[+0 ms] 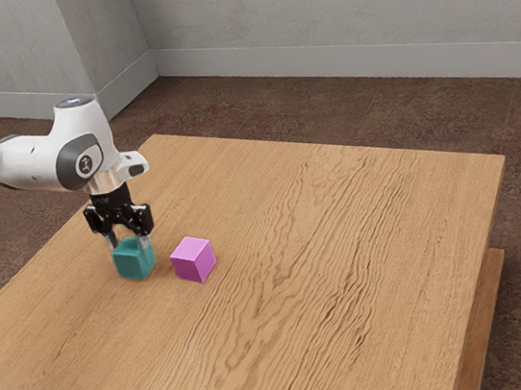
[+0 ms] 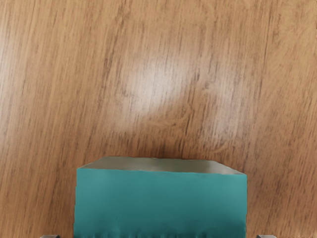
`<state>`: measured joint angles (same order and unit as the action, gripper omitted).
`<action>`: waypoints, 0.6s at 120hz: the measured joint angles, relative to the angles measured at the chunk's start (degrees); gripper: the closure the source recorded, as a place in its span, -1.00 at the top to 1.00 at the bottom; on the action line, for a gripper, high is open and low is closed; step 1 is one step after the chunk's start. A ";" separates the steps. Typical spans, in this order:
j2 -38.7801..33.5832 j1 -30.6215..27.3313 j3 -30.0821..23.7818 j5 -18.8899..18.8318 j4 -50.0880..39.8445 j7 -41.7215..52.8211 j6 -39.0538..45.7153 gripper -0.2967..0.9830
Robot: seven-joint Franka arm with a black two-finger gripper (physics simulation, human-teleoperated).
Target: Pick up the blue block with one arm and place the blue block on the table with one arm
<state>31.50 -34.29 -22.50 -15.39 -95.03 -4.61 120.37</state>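
Wood-grain tabletop (image 1: 364, 239), brown carpet (image 1: 258, 108) beyond. Black two-finger gripper (image 1: 128, 245) released, fingers spread around teal cube (image 1: 133, 262). Cube on tabletop directly under gripper, between fingertips, gap either side. Pink cube (image 1: 193, 261) near gripper.

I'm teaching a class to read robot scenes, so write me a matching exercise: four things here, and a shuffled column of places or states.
1. Teal cube
2. Pink-violet cube
3. Black two-finger gripper
4. Brown wooden table

A. Under both cubes
B. Open, reaching down around a cube
C. On the wood, beside the other cube, away from the fingers
D. Between two fingers

Pairs: 1-D; 2-C; 3-B; 4-A
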 joint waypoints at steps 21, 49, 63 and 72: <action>-0.29 -0.04 0.01 0.32 0.00 0.78 -0.08 0.40; -13.82 0.56 -5.89 4.33 -0.43 1.63 -4.90 0.49; -21.93 0.85 -9.26 7.99 -0.48 3.86 -10.30 0.51; -23.48 0.59 -9.43 10.09 -0.37 5.93 -13.93 0.52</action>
<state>8.02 -33.70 -31.93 -5.30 -95.40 1.32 106.44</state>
